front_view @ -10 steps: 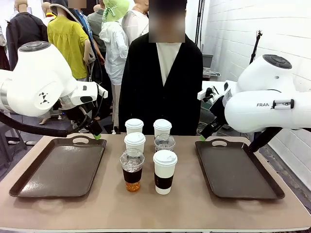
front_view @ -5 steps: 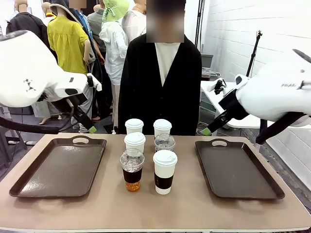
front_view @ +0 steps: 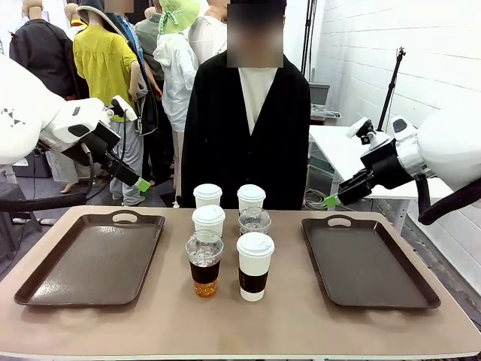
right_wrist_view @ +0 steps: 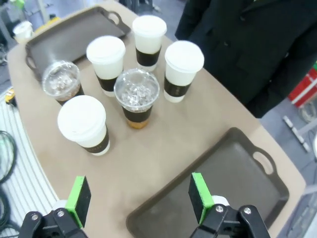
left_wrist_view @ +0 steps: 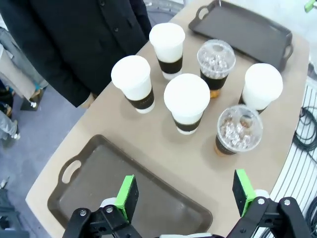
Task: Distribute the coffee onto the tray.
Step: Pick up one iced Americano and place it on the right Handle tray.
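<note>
Several coffee cups stand clustered mid-table between two brown trays. Among them are white lidded cups with brown sleeves, one nearest me [front_view: 255,265], and two clear dome-lidded cups of amber drink [front_view: 204,262] [front_view: 255,220]. My left gripper [front_view: 141,184] hangs open above the far end of the left tray [front_view: 90,263], holding nothing. In the left wrist view its gripper [left_wrist_view: 184,193] looks down on that tray [left_wrist_view: 109,168] and the cups [left_wrist_view: 186,101]. My right gripper [front_view: 331,201] is open and bare above the far end of the right tray [front_view: 368,263]. Its wrist view shows the gripper [right_wrist_view: 139,193] over tray [right_wrist_view: 223,173] and cups [right_wrist_view: 136,94].
A person in a black jacket [front_view: 252,128] stands at the far side, right behind the cups. Tan table surface [front_view: 248,323] runs in front of the cups, and both trays carry nothing.
Both arms have swung up and outward from the table's far edge. Both grippers sit higher now and stay open. The cups and trays have not moved.
</note>
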Controlling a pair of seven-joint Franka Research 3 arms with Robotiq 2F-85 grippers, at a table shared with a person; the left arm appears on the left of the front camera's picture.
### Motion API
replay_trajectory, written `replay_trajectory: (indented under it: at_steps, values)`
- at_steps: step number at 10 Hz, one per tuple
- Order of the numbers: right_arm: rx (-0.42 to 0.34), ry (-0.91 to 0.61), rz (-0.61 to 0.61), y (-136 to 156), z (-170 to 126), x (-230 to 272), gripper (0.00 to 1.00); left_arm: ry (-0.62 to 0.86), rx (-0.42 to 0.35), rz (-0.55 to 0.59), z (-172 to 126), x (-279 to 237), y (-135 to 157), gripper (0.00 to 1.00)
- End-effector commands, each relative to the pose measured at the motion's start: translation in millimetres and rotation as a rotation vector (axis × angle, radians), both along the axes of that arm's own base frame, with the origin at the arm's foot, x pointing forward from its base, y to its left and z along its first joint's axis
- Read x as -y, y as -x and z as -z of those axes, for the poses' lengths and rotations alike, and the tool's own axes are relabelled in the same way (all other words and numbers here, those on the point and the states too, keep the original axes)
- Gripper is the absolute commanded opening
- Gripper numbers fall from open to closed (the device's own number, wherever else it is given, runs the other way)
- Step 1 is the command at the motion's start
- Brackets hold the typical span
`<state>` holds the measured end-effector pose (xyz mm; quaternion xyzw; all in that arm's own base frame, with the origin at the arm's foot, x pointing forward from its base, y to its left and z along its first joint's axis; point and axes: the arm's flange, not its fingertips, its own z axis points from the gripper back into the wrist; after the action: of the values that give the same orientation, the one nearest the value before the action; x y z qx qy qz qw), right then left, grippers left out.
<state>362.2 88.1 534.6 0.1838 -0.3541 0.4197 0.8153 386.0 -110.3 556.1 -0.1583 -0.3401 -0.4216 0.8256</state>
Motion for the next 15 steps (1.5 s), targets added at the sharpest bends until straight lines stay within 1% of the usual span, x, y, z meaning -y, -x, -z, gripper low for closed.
replay_trajectory:
  at_steps: [1, 3, 4, 5, 15]
  values:
    - [0.019, -0.07, -0.042, -1.2, 11.0, 2.8, 1.0, 0.068, 0.015, 0.017, 13.2, -6.9, 3.6, 1.0]
    - [0.022, -0.087, -0.055, 2.2, 8.6, 3.8, 1.0, 0.084, 0.022, 0.002, 14.1, -8.5, 7.0, 1.0]
    - [0.022, -0.085, -0.051, 1.3, 8.0, 2.0, 1.0, 0.075, 0.045, -0.014, 14.6, -9.7, 5.5, 1.0]
    - [0.008, -0.057, -0.025, -1.4, 0.9, 3.8, 1.0, 0.061, -0.008, -0.013, 8.5, -7.1, 4.7, 1.0]
    - [0.008, -0.057, -0.025, -1.4, 0.9, 3.8, 1.0, 0.061, -0.008, -0.013, 8.5, -7.1, 4.7, 1.0]
